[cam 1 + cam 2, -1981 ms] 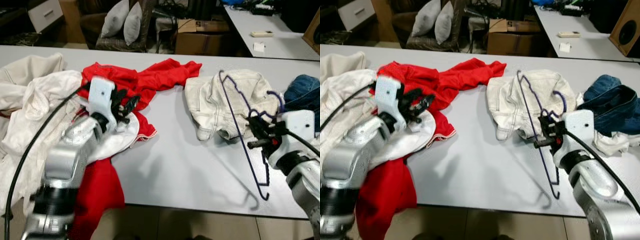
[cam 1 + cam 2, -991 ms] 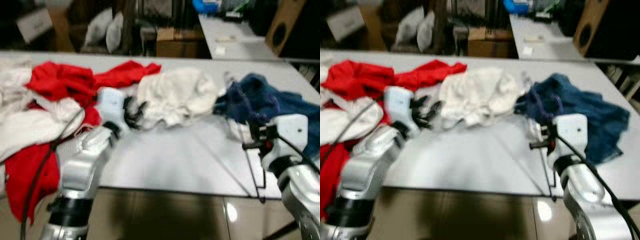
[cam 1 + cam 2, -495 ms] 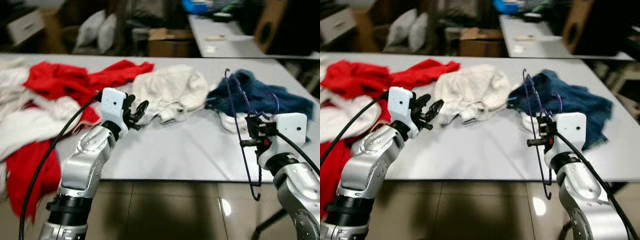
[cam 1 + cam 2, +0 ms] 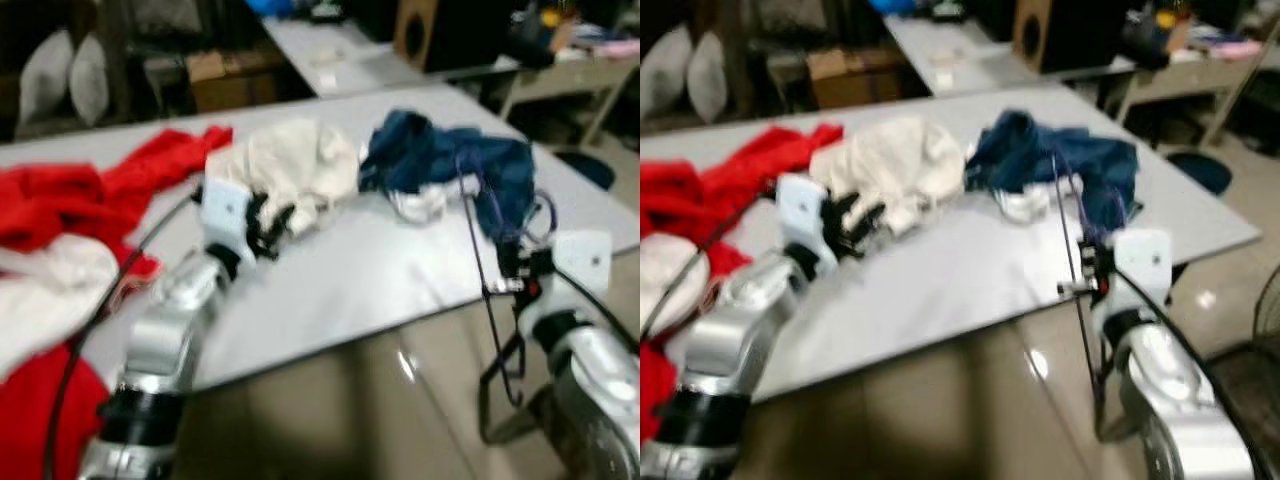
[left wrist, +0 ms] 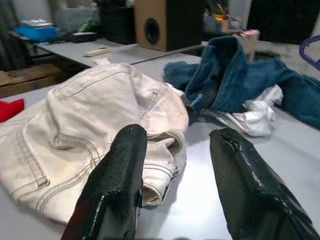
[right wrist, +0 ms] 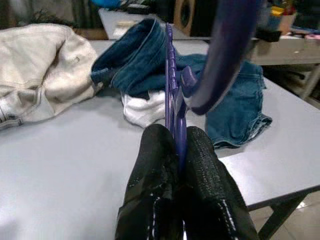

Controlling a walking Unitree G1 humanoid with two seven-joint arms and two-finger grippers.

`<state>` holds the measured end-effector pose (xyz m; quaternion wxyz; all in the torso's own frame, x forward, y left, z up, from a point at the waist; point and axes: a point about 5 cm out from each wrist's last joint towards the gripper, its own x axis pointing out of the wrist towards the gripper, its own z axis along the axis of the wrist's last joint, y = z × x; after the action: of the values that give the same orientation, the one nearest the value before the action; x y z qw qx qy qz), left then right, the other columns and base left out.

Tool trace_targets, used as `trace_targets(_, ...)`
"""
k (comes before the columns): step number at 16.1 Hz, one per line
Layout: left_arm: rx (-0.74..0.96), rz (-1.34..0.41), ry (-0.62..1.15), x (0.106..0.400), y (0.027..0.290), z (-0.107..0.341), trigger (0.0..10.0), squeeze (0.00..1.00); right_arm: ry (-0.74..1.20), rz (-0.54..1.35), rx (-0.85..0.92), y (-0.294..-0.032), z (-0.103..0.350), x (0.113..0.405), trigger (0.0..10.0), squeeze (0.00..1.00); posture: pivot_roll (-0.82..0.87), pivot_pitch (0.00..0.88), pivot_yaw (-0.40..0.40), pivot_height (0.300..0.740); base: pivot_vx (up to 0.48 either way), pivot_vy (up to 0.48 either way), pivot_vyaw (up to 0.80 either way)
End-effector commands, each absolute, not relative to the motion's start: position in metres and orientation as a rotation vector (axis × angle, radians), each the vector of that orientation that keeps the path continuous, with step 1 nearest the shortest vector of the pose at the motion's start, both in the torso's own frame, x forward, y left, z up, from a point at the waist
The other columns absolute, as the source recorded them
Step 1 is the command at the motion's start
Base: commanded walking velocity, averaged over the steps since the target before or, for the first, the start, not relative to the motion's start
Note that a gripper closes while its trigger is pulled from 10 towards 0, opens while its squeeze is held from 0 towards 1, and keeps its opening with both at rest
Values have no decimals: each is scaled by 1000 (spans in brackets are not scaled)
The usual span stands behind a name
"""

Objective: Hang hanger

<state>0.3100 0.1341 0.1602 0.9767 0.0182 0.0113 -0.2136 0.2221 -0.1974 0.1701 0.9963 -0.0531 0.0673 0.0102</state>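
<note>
Hanger (image 6: 172,95): purple/dark blue, clamped betw. the black fingers (image 6: 155,170) of the right gripper (image 6: 179,150). Beyond that gripper: blue denim garment (image 6: 137,55) w/ a white cloth (image 6: 142,107) under it. Left gripper (image 5: 175,165): black fingers too, white housing (silver arm behind). Just ahead of it an off-white/cream garment (image 5: 85,120) w/ visible seam stitching. Further to its left side, red clothes (image 4: 60,200) and a white piece (image 4: 40,290). Table (image 4: 350,270): plain pale grey. Far off, a tan speaker (image 5: 162,25) w/ black cone.
</note>
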Motion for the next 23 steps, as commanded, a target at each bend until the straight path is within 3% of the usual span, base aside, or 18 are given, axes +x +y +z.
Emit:
trace_targets(1, 61, -400, 11, 314, 138, 165, 10000, 0, 122, 18, -110, -197, 173, 223, 10000, 0, -2, 0, 21, 740, 0, -266, -800)
trace_targets(8, 45, -353, 8, 316, 136, 161, 10000, 0, 164, -2, -197, -211, 169, 223, 10000, 0, -4, 0, 19, 740, 0, -471, -61)
trace_targets(14, 40, -307, 16, 317, 143, 158, 10000, 0, 120, 76, -249, -205, 174, 226, 10000, 0, 3, 0, 17, 740, 0, 0, 0)
trace_targets(20, 41, -288, 3, 322, 145, 160, 10000, 0, 111, 110, -273, -202, 175, 229, 10000, 0, 4, 0, 17, 740, 282, 0, 609)
trace_targets(23, 31, -296, 4, 323, 144, 160, 10000, 0, 99, 105, -273, -204, 176, 229, 10000, 0, 2, 0, 18, 740, 298, 0, 0)
